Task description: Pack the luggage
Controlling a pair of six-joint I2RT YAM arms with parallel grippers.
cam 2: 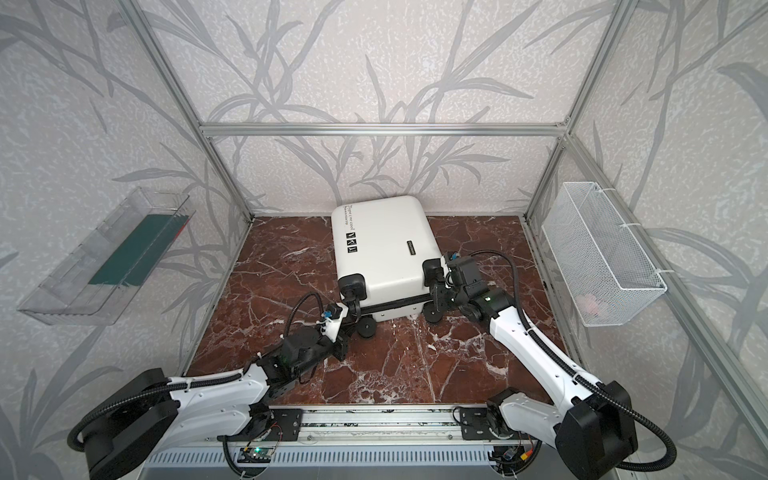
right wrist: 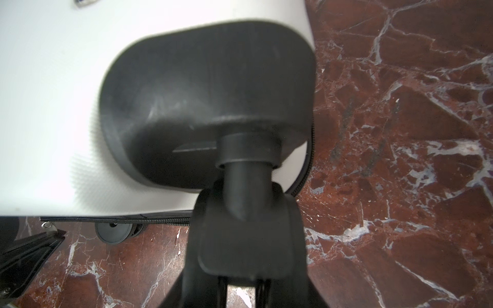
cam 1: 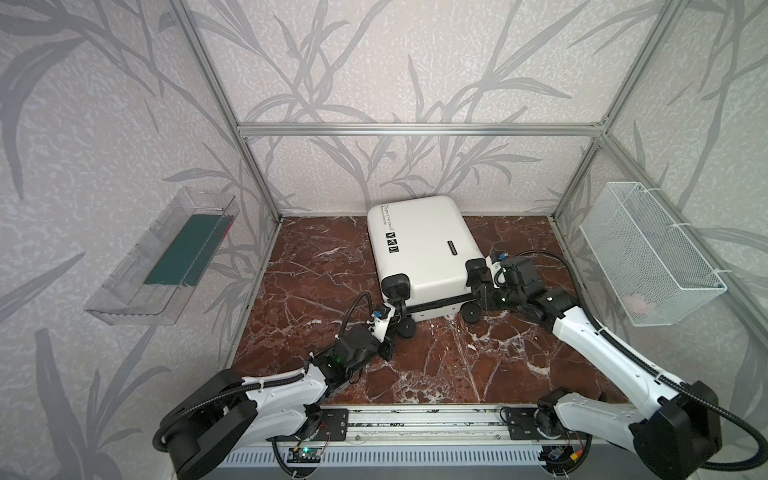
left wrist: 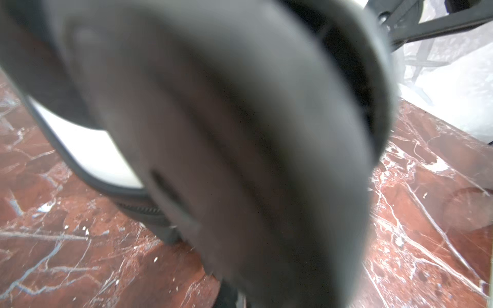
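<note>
**Both grippers at the suitcase's near wheels**

The luggage (cam 1: 419,249) (cam 2: 382,249), zipped closed, lies flat on the red marble table (cam 1: 316,270), centre-far, with its wheels facing the near edge. The left gripper (cam 1: 399,311) sits against the near-left caster (cam 1: 405,330). Its jaws are pressed together, and whether they pinch anything I cannot tell. The right gripper (cam 1: 478,291) is part-spread and clamps the near-right caster (right wrist: 245,226). A clear plastic tray (cam 1: 166,257) hangs on the left wall and a white wire basket (cam 1: 648,253) on the right wall.

Blurred luggage (left wrist: 88,149) caster (left wrist: 240,133), marble tabletop (left wrist: 66,253)
</note>
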